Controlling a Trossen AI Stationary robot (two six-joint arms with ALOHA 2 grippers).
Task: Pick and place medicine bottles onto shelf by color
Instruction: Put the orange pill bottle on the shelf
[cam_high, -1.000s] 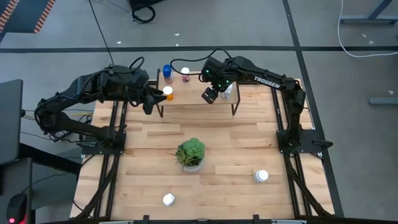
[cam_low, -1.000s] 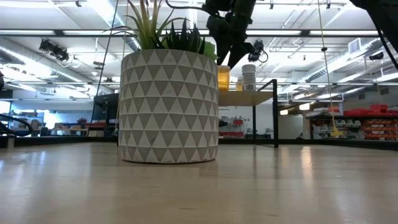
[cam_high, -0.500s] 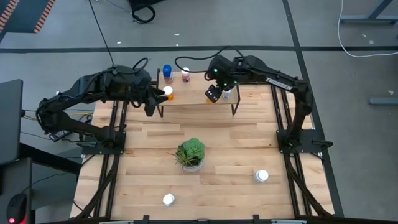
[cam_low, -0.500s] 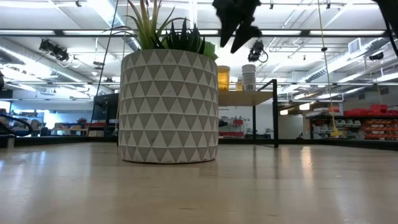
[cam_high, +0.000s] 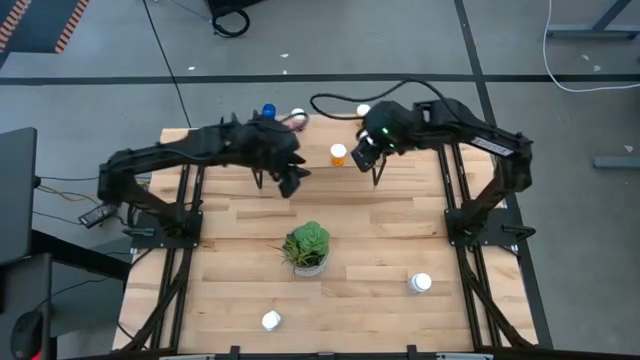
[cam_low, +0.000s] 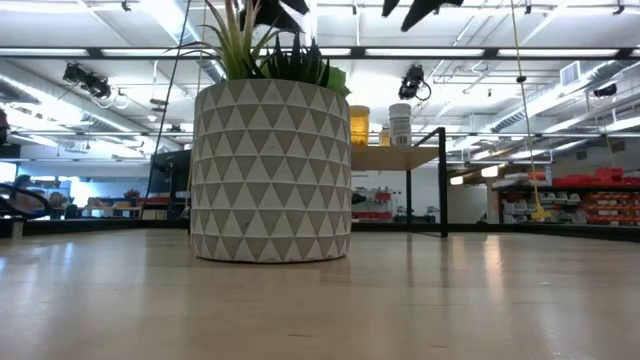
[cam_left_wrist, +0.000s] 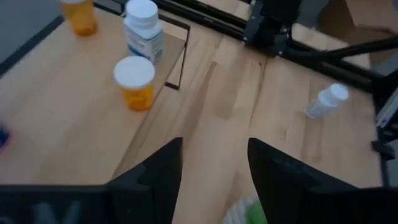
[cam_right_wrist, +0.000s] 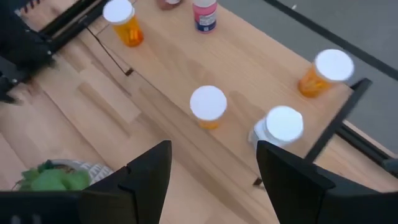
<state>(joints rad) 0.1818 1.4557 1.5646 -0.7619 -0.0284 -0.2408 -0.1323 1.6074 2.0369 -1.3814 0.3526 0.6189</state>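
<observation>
Bottles (cam_right_wrist: 208, 106) stand on shelf (cam_right_wrist: 261, 68); both claws (cam_left_wrist: 211, 168) (cam_right_wrist: 211, 180) open, empty.

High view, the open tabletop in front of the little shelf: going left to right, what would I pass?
first white-capped bottle → potted plant → second white-capped bottle

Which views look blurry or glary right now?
Low view: ceiling strip lights glare, the plant pot is sharp, and the table blurs near the camera. Left wrist view: the fingers are soft, and the shelf bottles are slightly blurred.
</observation>
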